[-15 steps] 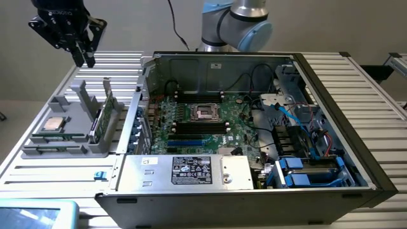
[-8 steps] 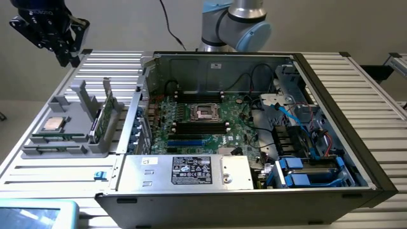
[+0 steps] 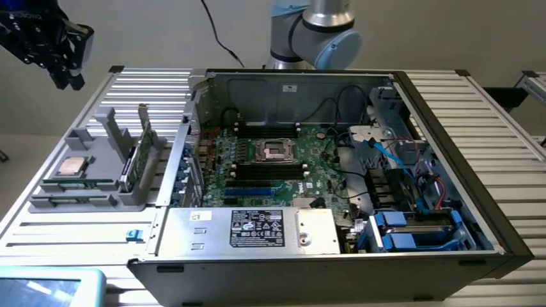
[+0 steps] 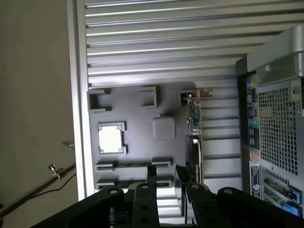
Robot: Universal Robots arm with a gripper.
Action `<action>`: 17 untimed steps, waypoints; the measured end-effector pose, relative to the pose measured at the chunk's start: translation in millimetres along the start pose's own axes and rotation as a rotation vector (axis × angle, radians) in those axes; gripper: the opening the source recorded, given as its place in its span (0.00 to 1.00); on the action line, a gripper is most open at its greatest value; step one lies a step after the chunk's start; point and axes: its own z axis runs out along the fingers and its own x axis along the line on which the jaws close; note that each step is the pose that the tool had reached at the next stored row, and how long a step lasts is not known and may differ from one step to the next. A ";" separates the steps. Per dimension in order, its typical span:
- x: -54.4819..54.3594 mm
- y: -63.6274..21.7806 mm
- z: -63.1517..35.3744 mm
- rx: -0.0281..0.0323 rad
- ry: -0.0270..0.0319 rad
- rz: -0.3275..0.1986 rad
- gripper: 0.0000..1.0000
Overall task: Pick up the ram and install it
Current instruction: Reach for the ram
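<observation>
Table (image 3: 477, 115) (image 4: 156, 47): a slatted metal top, on which everything else is set.
Case (image 3: 290, 96) (image 4: 280, 95): laid on its side with the side panel off, so that the inside is seen from above; it is placed toward the exterior view's right.
Arm (image 3: 311, 32): its grey and blue joint is seen behind the case's far wall.
Motherboard (image 3: 316, 160): a green board laid flat in the case, with long black slots on both sides of a square socket (image 3: 275, 150).
Holder (image 3: 115, 125) (image 4: 137, 118): a grey tray set on the table just beside the case, on the exterior view's left.
Gripper (image 3: 66, 75) (image 4: 165, 173): held high over the holder on the exterior view's left, well apart from the case. Its fingers (image 4: 152, 178) are spread apart, and nothing is held between them or touched. In the wrist view the holder is seen beyond the fingertips.
Card (image 3: 143, 153) (image 4: 194, 123): stood upright on edge in the holder, on the side nearest the case.
Processor (image 3: 71, 166) (image 4: 110, 138): a square silver chip laid flat in a holder pocket.
Ram (image 3: 77, 185): a thin green stick set on edge in a long holder slot just beside the processor, well apart from the gripper.
</observation>
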 end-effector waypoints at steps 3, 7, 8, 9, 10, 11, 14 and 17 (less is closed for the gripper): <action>13.5 -0.6 0.5 0.0000 0.0013 0.000 0.29; 30.4 -1.5 1.1 0.0002 0.0034 0.000 0.29; 32.3 -1.5 1.2 0.0002 0.0044 0.000 0.29; 33.4 -1.6 1.2 0.0003 0.0056 0.000 0.29; 34.2 -1.7 1.3 0.0004 0.0070 0.000 0.29; 34.4 -1.7 1.3 0.0005 0.0078 0.000 0.29; 34.5 -1.7 1.3 0.0005 0.0080 0.000 0.29; 34.6 -1.7 1.3 0.0005 0.0080 0.000 0.29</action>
